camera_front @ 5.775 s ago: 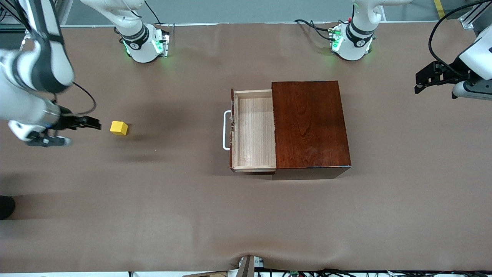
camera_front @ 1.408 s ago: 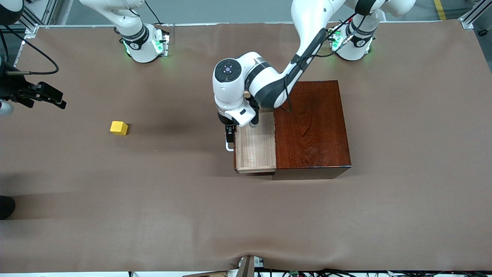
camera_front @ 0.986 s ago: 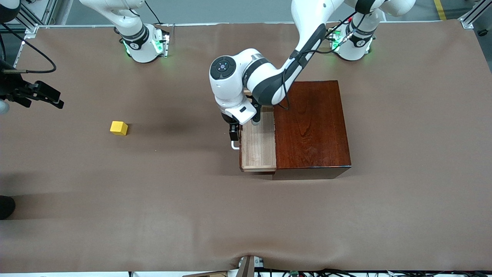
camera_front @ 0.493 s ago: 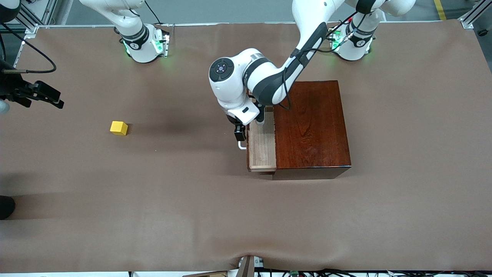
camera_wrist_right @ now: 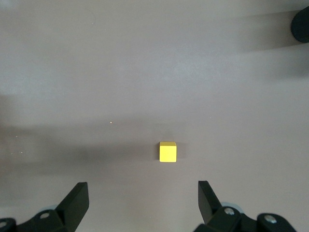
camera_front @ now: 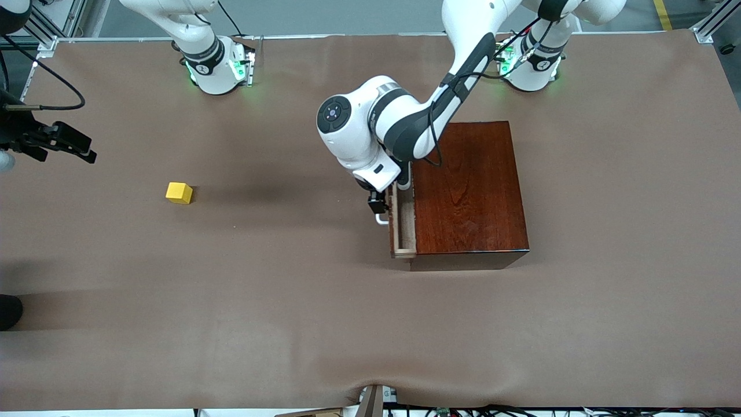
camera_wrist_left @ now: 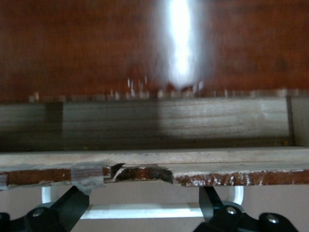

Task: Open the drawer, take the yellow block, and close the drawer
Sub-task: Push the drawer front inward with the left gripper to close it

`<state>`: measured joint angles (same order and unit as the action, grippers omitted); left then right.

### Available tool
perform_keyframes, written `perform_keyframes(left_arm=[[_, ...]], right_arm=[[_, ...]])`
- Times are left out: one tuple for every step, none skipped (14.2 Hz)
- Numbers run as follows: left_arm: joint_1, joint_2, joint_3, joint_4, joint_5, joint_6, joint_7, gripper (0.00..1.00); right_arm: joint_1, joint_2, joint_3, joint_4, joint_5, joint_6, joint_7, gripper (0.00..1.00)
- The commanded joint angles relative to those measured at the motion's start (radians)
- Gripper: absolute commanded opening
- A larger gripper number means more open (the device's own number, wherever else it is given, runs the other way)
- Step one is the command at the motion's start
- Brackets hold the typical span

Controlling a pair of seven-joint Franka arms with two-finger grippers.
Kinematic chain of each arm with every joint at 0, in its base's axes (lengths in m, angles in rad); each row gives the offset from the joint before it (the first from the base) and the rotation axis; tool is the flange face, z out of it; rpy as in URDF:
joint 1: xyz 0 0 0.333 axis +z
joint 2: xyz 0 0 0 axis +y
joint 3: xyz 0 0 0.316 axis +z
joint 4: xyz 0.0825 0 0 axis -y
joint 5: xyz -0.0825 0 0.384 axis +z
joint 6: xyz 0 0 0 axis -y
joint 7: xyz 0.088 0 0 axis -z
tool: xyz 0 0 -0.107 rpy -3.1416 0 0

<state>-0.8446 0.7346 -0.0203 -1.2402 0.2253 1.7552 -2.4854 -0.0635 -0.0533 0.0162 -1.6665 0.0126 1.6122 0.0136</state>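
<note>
The drawer (camera_front: 403,223) of the dark reddish-brown wooden box (camera_front: 466,188) is nearly shut, and only a narrow strip of its pale interior (camera_wrist_left: 169,121) shows. My left gripper (camera_front: 377,204) is open at the drawer's front. Its fingers (camera_wrist_left: 72,205) stand wide apart at the white U-shaped handle (camera_wrist_left: 145,211), which also shows in the front view (camera_front: 381,220). The yellow block (camera_front: 179,193) sits on the table toward the right arm's end, outside the drawer. My right gripper (camera_front: 69,145) is open and empty, over the table near that end. The block (camera_wrist_right: 168,152) lies ahead of the right gripper (camera_wrist_right: 143,203).
The brown table cover (camera_front: 289,301) stretches around the box. The arm bases (camera_front: 217,69) stand along the table edge farthest from the front camera. A dark object (camera_front: 8,313) lies at the right arm's end, nearer the front camera.
The left arm came in to the handle, and over the last second the drawer has slid most of the way into the box with the left gripper at it. The right gripper drew back from the block, then held still.
</note>
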Motion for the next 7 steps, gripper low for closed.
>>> perform_keyframes(left_arm=[[0.009,-0.004,0.010,-0.019,0.068,-0.069,0.011,1.00],[0.007,-0.004,0.014,-0.021,0.075,-0.085,0.011,1.00],[0.007,-0.006,0.014,-0.022,0.088,-0.094,0.011,1.00],[0.007,-0.006,0.014,-0.022,0.094,-0.102,0.010,1.00],[0.007,-0.004,0.014,-0.022,0.098,-0.112,0.010,1.00],[0.006,-0.004,0.014,-0.024,0.101,-0.126,0.010,1.00],[0.006,-0.004,0.014,-0.024,0.101,-0.140,0.010,1.00]], right_arm=[[0.004,0.007,0.001,0.022,-0.017,-0.015,0.006,1.00],[0.004,0.007,0.001,0.021,-0.017,-0.015,0.006,1.00],[0.004,0.007,0.001,0.021,-0.017,-0.015,0.006,1.00],[0.004,0.007,0.001,0.022,-0.017,-0.017,0.006,1.00],[0.004,0.007,0.001,0.022,-0.017,-0.017,0.006,1.00],[0.004,0.007,0.001,0.021,-0.017,-0.017,0.006,1.00],[0.004,0.007,0.001,0.021,-0.017,-0.017,0.006,1.00]])
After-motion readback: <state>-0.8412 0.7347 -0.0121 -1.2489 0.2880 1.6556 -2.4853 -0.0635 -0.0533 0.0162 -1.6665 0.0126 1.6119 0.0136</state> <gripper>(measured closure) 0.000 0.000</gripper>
